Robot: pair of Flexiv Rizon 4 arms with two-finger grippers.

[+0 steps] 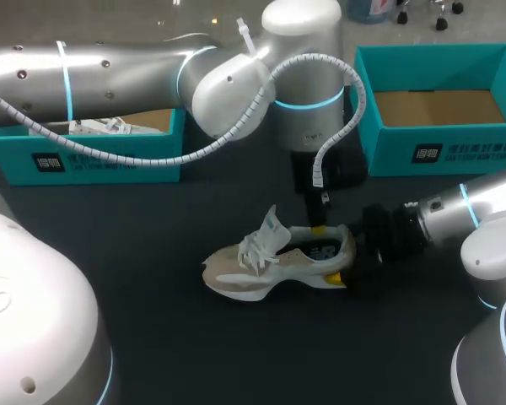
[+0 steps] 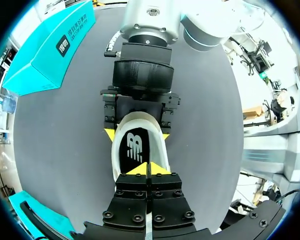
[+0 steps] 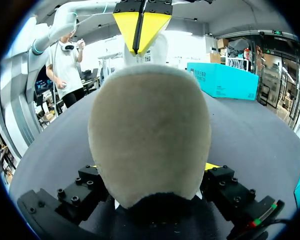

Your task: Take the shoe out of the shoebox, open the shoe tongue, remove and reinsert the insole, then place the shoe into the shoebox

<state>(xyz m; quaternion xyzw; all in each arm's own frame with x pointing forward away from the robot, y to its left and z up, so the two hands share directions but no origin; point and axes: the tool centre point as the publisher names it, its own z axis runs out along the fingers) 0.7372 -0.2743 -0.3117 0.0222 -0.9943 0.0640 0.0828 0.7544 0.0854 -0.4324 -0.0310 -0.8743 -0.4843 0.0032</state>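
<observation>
Shoe (image 1: 274,261) on surface (image 1: 152,295), outside boxes; long axis left-right, heel toward right arm. Right pincer (image 2: 137,134) clamped across heel. Left pincer (image 2: 149,169) directly above opening, tips together over insole (image 2: 135,147); hold on insole not discernible. Likely left arm's pull.

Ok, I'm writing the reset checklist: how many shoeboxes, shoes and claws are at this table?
Teal cardboard shoeboxes: 2, left and right
Lace-up sneakers: 2, beige-and-white one on the black table, white-laced one in the left box
Yellow-tipped claws: 2, left and right
Total: 6
</observation>
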